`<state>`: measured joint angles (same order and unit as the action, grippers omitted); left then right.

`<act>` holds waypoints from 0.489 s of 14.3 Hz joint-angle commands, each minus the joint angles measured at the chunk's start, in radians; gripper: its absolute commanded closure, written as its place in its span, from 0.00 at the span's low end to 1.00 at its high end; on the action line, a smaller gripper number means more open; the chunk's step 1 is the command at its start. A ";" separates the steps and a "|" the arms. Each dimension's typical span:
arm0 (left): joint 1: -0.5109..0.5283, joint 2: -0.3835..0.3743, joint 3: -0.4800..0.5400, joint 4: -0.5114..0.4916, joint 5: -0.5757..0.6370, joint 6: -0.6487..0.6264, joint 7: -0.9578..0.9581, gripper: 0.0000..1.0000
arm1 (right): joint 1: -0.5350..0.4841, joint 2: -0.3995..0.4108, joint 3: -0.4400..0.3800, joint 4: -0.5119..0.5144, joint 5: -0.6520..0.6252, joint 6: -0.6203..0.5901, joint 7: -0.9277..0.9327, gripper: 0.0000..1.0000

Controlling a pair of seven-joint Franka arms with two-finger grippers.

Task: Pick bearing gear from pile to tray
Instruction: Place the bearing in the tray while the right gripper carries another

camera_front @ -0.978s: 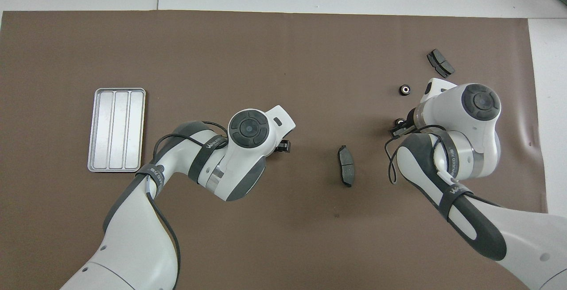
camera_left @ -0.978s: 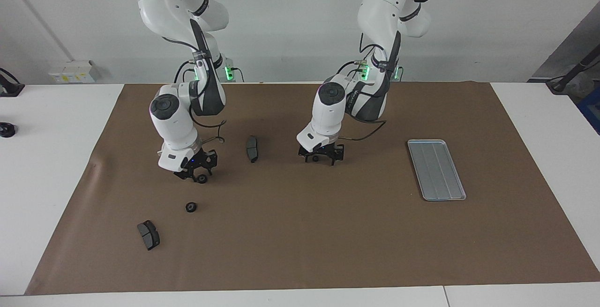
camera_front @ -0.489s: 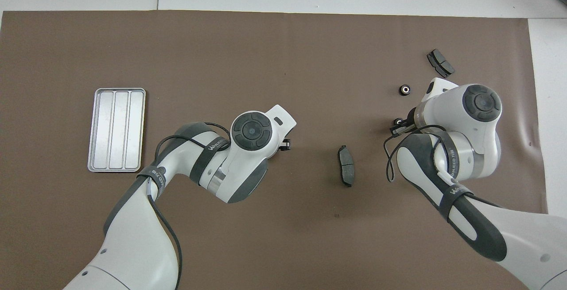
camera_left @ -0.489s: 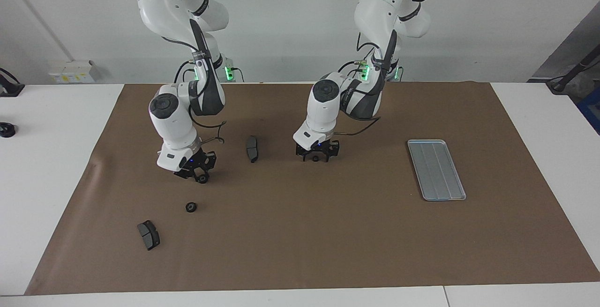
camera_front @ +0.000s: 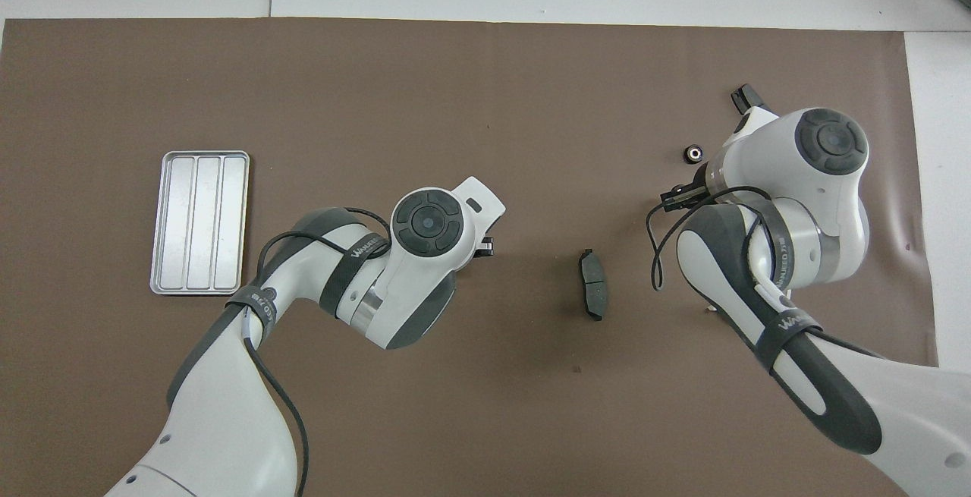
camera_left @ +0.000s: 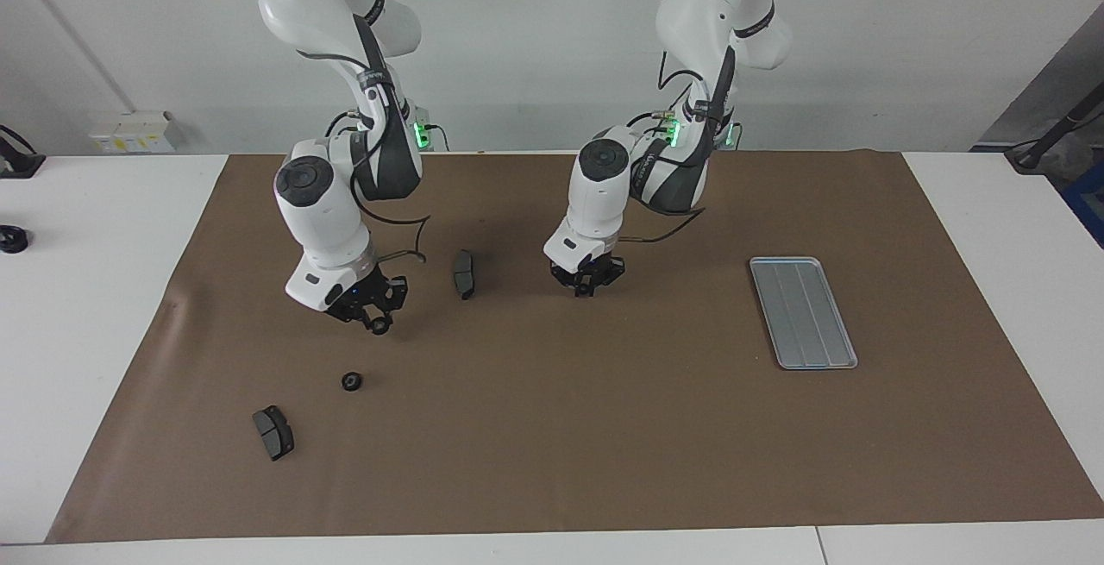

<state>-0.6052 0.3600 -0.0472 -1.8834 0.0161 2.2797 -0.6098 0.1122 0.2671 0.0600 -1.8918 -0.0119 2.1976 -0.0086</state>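
Left gripper grips ring; right gripper grips another

Bright, even overhead light; soft faint shadows under the arms, sharp focus, no glare.

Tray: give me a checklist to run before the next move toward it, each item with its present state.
1. Left gripper shut on small black ring: ok.
2. That ring lifted off the mat: cannot tell.
3. Right gripper shut on second ring, raised off the mat: ok.
4. Tray has room for parts: ok.
5. Mat between left gripper and tray free of parts: ok.
6. Brake pad apart from both grippers: ok.
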 commanded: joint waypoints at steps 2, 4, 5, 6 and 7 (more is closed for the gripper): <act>0.115 -0.137 0.004 -0.034 0.010 -0.104 0.074 1.00 | 0.102 0.003 0.006 0.097 0.016 -0.078 0.247 1.00; 0.204 -0.144 0.004 -0.029 0.010 -0.117 0.093 1.00 | 0.180 0.012 0.006 0.102 0.016 -0.023 0.419 1.00; 0.246 -0.141 0.004 -0.025 0.011 -0.102 0.102 1.00 | 0.217 0.032 0.006 0.118 0.018 0.002 0.494 1.00; 0.290 -0.135 0.004 -0.025 0.012 -0.067 0.148 1.00 | 0.256 0.067 0.006 0.157 0.018 0.026 0.565 1.00; 0.330 -0.133 0.004 -0.031 0.012 -0.034 0.201 1.00 | 0.294 0.092 0.006 0.189 0.017 0.031 0.616 1.00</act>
<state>-0.3386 0.2319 -0.0319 -1.8856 0.0168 2.1893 -0.4721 0.3582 0.2860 0.0671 -1.7879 -0.0109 2.2109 0.5131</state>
